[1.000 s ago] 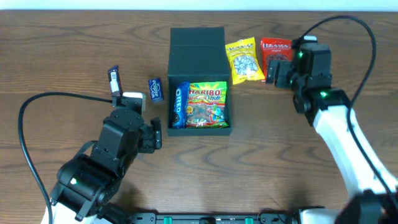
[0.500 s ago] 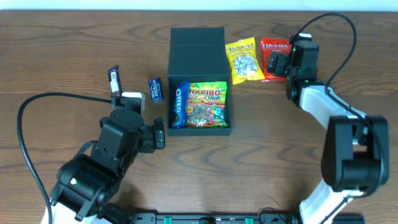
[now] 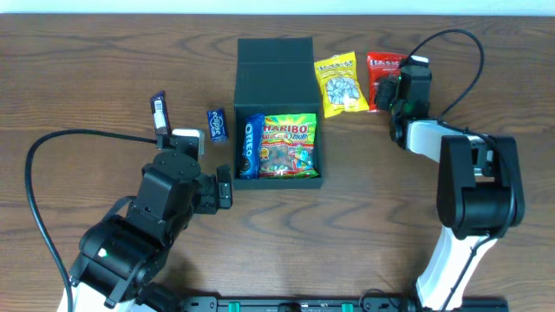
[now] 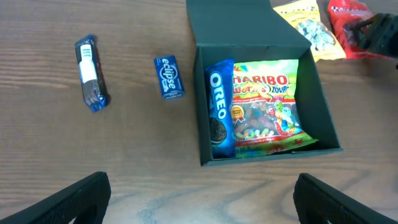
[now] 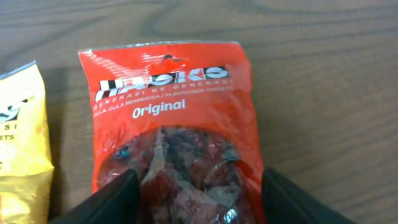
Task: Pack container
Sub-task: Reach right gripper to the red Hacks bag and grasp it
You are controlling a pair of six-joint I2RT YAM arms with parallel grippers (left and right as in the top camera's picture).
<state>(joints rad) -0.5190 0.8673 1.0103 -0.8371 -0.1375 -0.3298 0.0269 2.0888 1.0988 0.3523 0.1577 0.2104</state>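
Observation:
The dark container (image 3: 276,65) stands open at the table's middle, lid flap lying back; it also shows in the left wrist view (image 4: 242,22). An Oreo pack (image 3: 250,146) and a Haribo bag (image 3: 288,146) lie inside. My right gripper (image 3: 392,91) is open and low over a red snack packet (image 3: 384,71). In the right wrist view its fingers (image 5: 112,200) straddle the packet (image 5: 168,124) on both sides. My left gripper (image 3: 221,186) is open and empty left of the container's front, above bare table (image 4: 202,205).
A yellow snack packet (image 3: 338,84) lies between the container and the red packet. A small blue Eclipse gum box (image 3: 217,124) and a dark blue bar (image 3: 159,111) lie left of the container. Cables loop over both arms.
My right arm has swung in and lowered onto the red packet, fingers now on either side of it. The left arm has hardly moved.

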